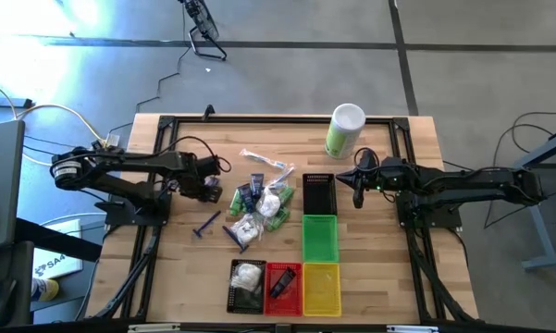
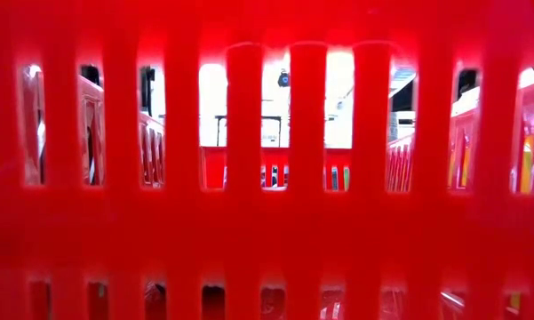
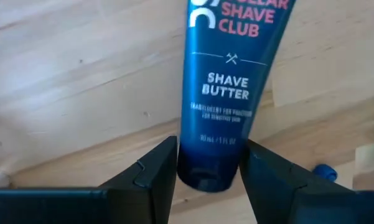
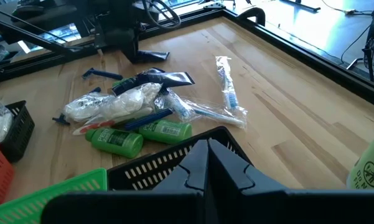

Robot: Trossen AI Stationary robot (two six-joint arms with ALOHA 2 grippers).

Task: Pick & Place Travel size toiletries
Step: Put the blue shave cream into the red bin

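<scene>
The left hand [image 3: 206, 168] has its two fingers half-closed on the cap end of a dark blue tube [image 3: 227, 87], lettered "Shave Butter". The hold sits low on that end, with the long soft body hanging free beyond it, so the tube could swing, twist or slide out on the way across the desk [image 1: 398, 203]. Flexible plastic may also squash rather than hold firm. From above, this hand [image 1: 215, 190] is at about 9 o'clock of the toiletry pile [image 1: 264, 205], and the tube lies along the wood there, at the pile's edge. A swinging tube could knock the green bottles [image 4: 140, 135], the white pouches [image 4: 109, 104] or the clear-wrapped stick [image 4: 227, 90].

The right hand [image 1: 359, 178] waits fully closed and empty over the black basket [image 1: 318, 194], at 3 o'clock of the pile.
</scene>
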